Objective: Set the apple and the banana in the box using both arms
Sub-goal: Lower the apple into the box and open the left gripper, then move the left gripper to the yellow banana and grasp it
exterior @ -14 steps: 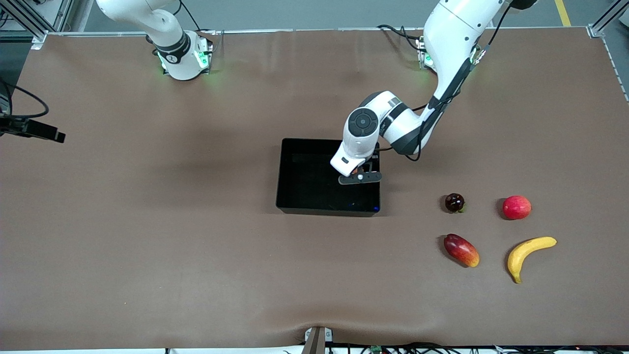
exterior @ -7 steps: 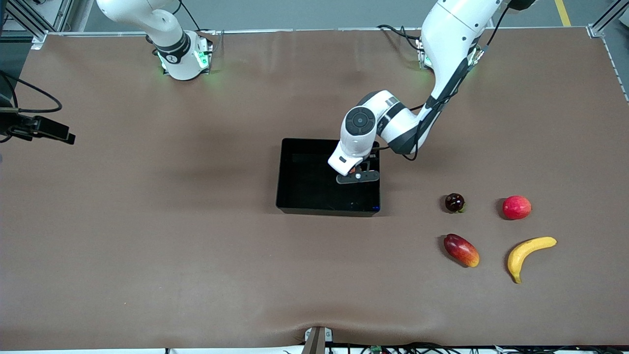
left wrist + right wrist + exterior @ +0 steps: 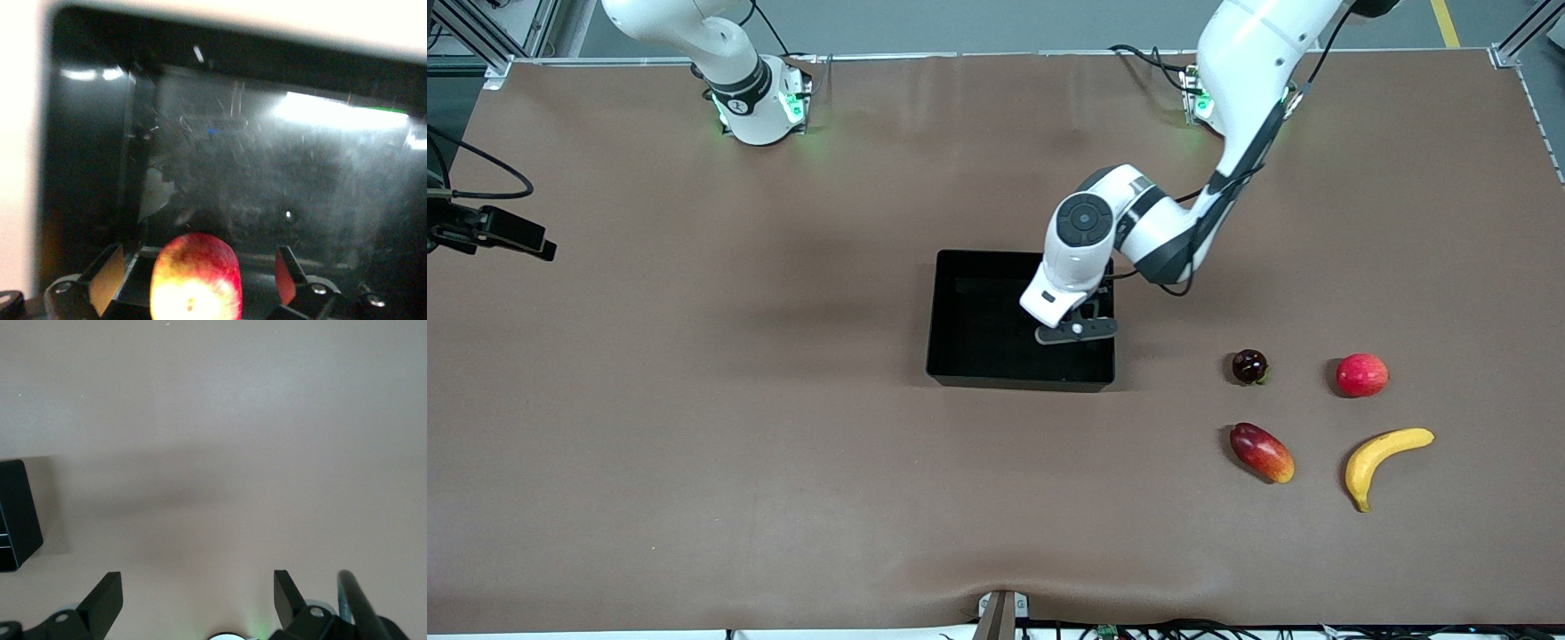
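The black box [image 3: 978,331] stands mid-table. My left gripper [image 3: 1074,327] is down over the box's end toward the left arm. In the left wrist view the left gripper [image 3: 200,252] is open, and the red-yellow apple [image 3: 197,277] sits between the fingers [image 3: 107,277] with a gap on each side, over the glossy box floor [image 3: 267,173]. The hand hides the apple in the front view. The yellow banana [image 3: 1383,458] lies on the table toward the left arm's end, nearer the camera than the box. My right gripper [image 3: 197,581] is open and empty over bare table.
Three other fruits lie beside the banana: a small dark one [image 3: 1249,366], a red-pink round one [image 3: 1361,374] and an oblong red-yellow one [image 3: 1261,452]. The right arm's hand [image 3: 489,233] waits at the right arm's end of the table. A box corner [image 3: 17,513] shows in the right wrist view.
My left hand has risen a little higher over the box. The red spot of the apple at its fingers no longer shows in the front view. The right hand has barely shifted.
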Tool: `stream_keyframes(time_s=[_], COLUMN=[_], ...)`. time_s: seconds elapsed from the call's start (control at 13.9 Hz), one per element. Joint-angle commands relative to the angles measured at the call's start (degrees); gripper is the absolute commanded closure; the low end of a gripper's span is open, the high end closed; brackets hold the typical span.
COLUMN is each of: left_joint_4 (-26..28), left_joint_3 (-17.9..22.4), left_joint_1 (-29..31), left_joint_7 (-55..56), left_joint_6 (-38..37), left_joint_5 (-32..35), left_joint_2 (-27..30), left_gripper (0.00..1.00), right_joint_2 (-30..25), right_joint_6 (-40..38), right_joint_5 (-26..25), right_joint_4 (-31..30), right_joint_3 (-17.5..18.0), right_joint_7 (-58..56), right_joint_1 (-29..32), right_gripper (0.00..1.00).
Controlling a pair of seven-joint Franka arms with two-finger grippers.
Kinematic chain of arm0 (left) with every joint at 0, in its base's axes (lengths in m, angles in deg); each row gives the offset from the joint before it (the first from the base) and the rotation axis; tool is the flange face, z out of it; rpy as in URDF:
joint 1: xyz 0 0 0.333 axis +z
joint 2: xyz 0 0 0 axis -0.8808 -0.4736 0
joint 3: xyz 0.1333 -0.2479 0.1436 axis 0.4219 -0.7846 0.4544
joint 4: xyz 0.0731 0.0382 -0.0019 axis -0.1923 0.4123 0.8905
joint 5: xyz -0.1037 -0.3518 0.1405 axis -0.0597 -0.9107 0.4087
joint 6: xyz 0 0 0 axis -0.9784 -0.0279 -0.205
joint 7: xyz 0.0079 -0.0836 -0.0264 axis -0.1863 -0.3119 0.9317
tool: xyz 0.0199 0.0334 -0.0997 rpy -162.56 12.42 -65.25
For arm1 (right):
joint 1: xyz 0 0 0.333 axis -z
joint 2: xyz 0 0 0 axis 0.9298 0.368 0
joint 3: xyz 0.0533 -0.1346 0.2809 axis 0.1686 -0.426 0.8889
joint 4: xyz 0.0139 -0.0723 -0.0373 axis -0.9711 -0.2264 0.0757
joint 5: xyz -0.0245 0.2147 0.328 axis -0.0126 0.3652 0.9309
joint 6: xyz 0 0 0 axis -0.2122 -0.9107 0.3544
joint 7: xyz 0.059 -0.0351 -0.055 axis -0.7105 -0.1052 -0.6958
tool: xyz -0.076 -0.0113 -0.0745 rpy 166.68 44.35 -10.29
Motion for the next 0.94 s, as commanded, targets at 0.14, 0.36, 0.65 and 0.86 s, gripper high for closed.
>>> stream_keyframes(time_s=[0.14, 0.36, 0.65, 0.86], left_joint_4=[-12.2, -15.3, -15.3, -15.4], left_joint_3=[0.0, 0.3, 0.5, 0.5], left_joint_1=[6.4, 14.2, 27.0, 34.6], left_joint_7=[-5.0, -15.6, -36.7, -50.0], left_joint_6=[-19.8, -22.1, -21.5, -17.2], left_joint_5=[0.8, 0.8, 1.4, 1.6], left_joint_2=[5.4, 5.3, 3.1, 0.3], left_gripper=[0.0, 0.0, 0.0, 0.0], right_joint_2=[-4.3, -8.5, -13.7, -14.6], right_joint_6=[-1.4, 0.6, 6.9, 6.5], right_joint_5=[-4.8, -9.1, -9.5, -9.5], right_joint_4=[-0.8, -6.8, -14.8, -15.8], right_joint_3=[32.7, 35.7, 35.7, 36.2], right_joint_7=[0.9, 7.5, 7.7, 7.5], right_joint_1=[27.7, 28.1, 28.7, 29.6], right_gripper=[0.0, 0.0, 0.0, 0.0])
